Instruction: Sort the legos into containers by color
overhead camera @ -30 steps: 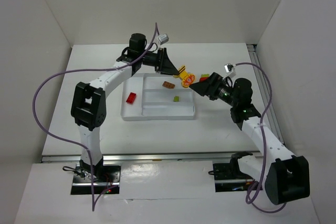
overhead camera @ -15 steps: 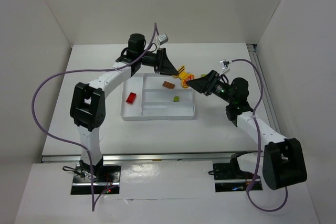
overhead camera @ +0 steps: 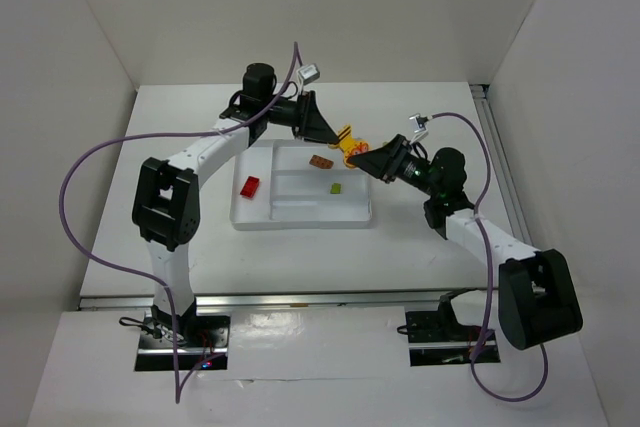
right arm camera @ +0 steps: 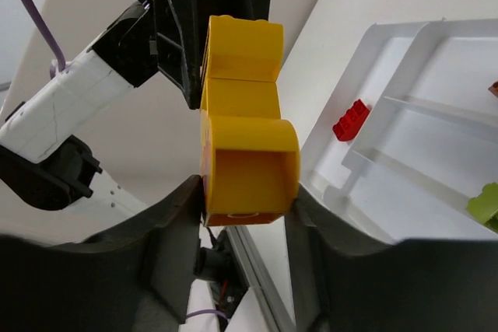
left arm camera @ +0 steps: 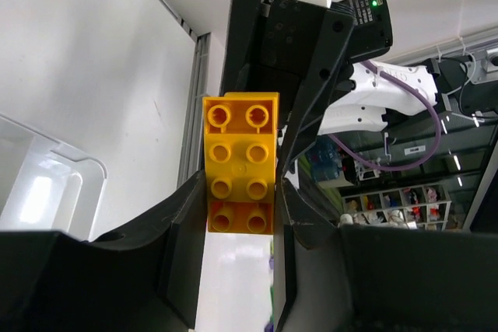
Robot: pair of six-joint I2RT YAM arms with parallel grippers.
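No writing I can read here.
The studs on the yellow brick point(left arm camera: 240, 162) I hold may carry raised lettering, but it is too blurred to read. The black module point(left arm camera: 370, 19) beyond it bears pale print that is too small to make out.

the left arm point(overhead camera: 215, 147) is stretching up the left side and bending rightward, with the left gripper point(overhead camera: 335, 135) pointing right. the right arm point(overhead camera: 480, 237) is folding at its elbow and extending left, with the right gripper point(overhead camera: 366, 160) facing it. both grippers are pinching opposite ends of one yellow lego stack point(overhead camera: 350, 145), their tips nearly meeting.
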